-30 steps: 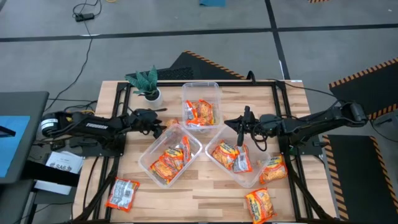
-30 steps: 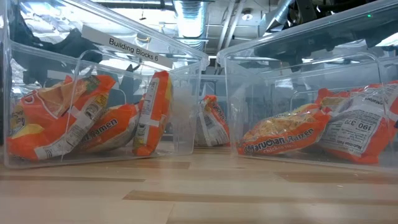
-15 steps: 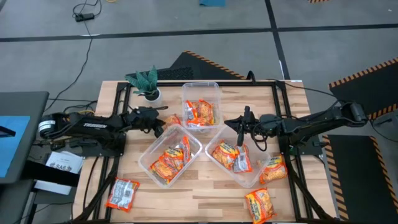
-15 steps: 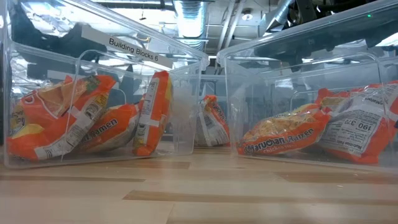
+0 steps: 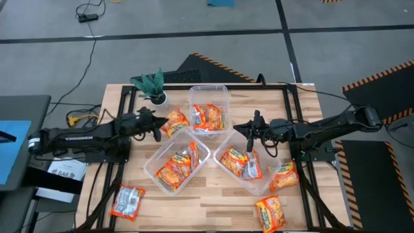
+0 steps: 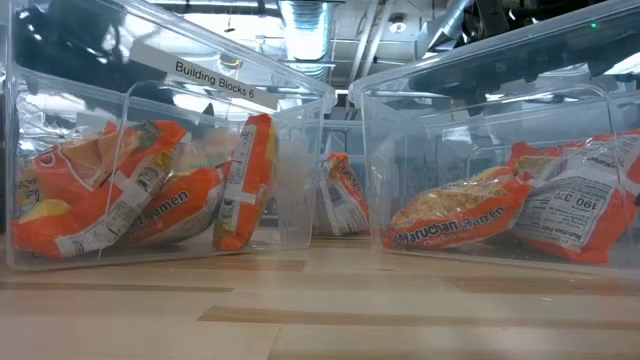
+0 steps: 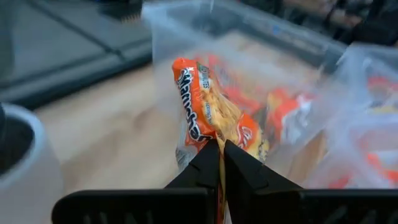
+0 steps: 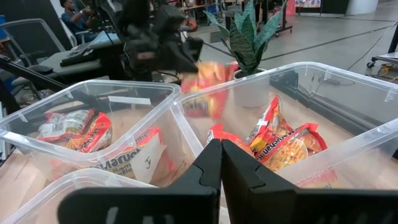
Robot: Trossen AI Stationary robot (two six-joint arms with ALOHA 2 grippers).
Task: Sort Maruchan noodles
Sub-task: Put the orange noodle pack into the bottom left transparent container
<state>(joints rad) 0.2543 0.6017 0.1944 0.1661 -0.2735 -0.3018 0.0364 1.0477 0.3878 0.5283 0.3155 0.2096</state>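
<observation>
Maruchan noodles packet (image 5: 175, 122) pinched in left pincer (image 5: 159, 127) beside rear tub (image 5: 209, 93), right pincer (image 5: 251, 133) pressed together, empty, above right tub (image 5: 266, 184), plant (image 5: 150, 83) nearby

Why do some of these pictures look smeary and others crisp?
Left wrist view: the tubs and tabletop are smeared, while the packet pinched in the left gripper stays fairly sharp. Right wrist view: that packet and the left arm are blurred; the nearer tubs are clear. Low view: sharp, with ceiling lights glaring through the tub walls. High view: evenly lit, crisp.
</observation>
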